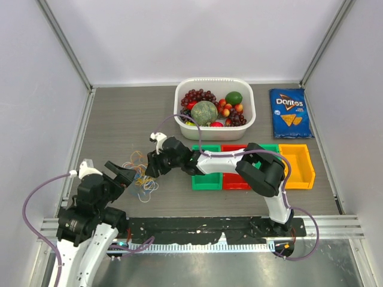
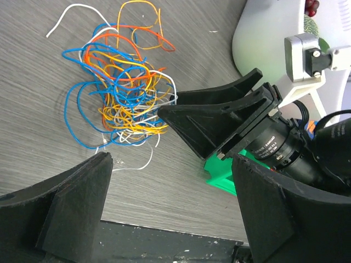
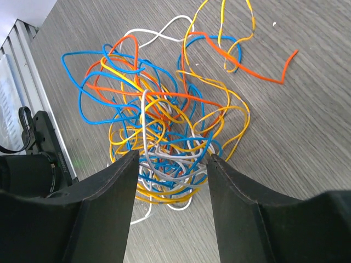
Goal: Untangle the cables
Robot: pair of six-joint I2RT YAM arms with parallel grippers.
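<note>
Cables [image 3: 164, 126] tangled toward the worktop's [image 1: 119, 119] near-left corner. Right gripper [image 3: 173, 159] fingers partly open, astride the tangle's edge; left gripper [image 2: 170, 158] fingers wide open, empty, just beside. Fruit basket [image 1: 250, 116] farther back, coloured bins [image 1: 297, 180] to the right of the cables.

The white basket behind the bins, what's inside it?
In the basket: dark grapes, a green melon, a green fruit and small red fruits. Whatever lies beneath them is covered.

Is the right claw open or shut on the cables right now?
Open. The right wrist view shows the right claw with its fingers apart, straddling the tangled cables with a wide gap between them.
</note>
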